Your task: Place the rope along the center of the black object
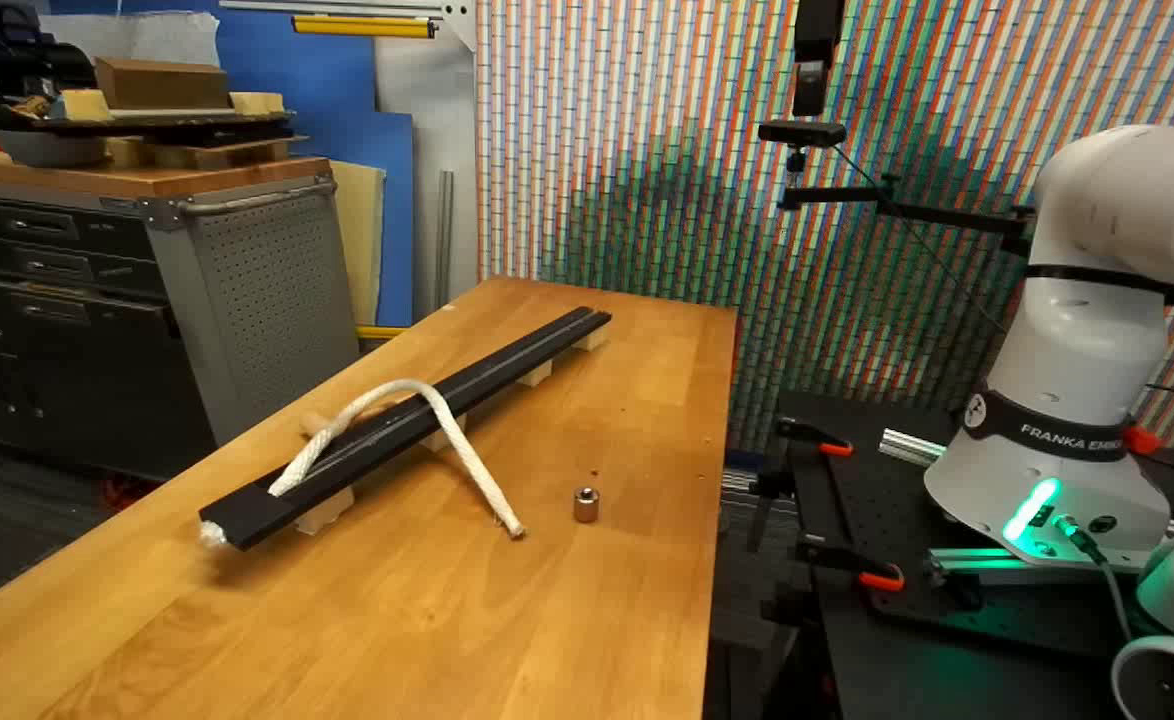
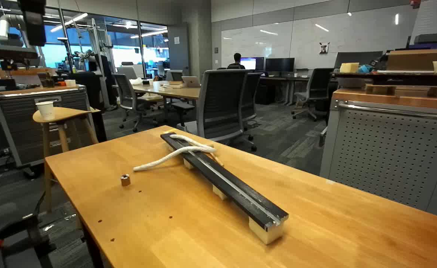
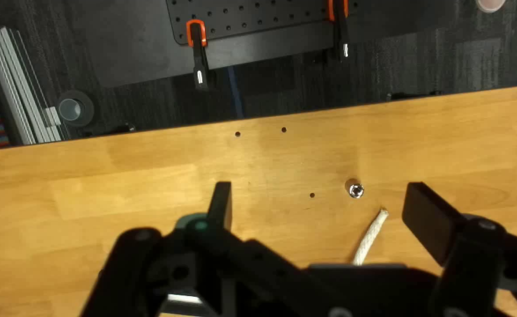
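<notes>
A cream rope (image 1: 467,452) (image 2: 165,159) lies loosely across the black bar (image 1: 497,378) (image 2: 233,186) in both exterior views. One rope end rests on one end of the bar. The rope bends out past the bar's side, crosses back over, and its other end is on the table beside the bar. The bar has a straight groove along its top. In the wrist view my gripper (image 3: 318,198) is wide open and empty above the table. The free rope end (image 3: 370,237) shows below and between the fingers; the gripper body hides most of the bar. I cannot make out the gripper in the exterior views.
A small metal piece (image 1: 586,505) (image 2: 125,180) (image 3: 356,190) stands near the free rope end. Pale blocks (image 1: 537,373) (image 2: 267,230) hold the bar off the table. A wooden stick (image 2: 217,159) lies by the rope's bend. A camera on a black mount (image 1: 802,133) hangs beyond the table.
</notes>
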Robot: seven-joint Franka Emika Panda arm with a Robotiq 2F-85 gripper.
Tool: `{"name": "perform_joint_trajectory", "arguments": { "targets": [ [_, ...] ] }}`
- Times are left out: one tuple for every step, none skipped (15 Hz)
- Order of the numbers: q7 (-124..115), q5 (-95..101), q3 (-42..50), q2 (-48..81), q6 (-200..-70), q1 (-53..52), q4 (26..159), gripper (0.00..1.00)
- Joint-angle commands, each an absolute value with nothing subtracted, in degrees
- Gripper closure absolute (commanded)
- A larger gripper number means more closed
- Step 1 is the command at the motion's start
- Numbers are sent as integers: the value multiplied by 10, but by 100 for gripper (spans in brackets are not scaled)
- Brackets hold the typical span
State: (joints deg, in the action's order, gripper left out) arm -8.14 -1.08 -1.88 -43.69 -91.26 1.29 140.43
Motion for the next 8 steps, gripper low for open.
{"name": "perform_joint_trajectory", "arguments": {
  "targets": [
    [-80,-12,-20,-437,-912,15,1401,0],
    [-80,-12,-20,-438,-912,15,1398,0],
    [-80,-12,-20,-439,-912,15,1397,0],
    [-80,-12,-20,-439,-912,15,1397,0],
    [-80,-12,-20,-439,-912,15,1397,0],
    [-80,-12,-20,-439,-912,15,1397,0],
    [-80,-12,-20,-439,-912,15,1397,0],
    [-80,-12,-20,-439,-912,15,1397,0]
  ]
}}
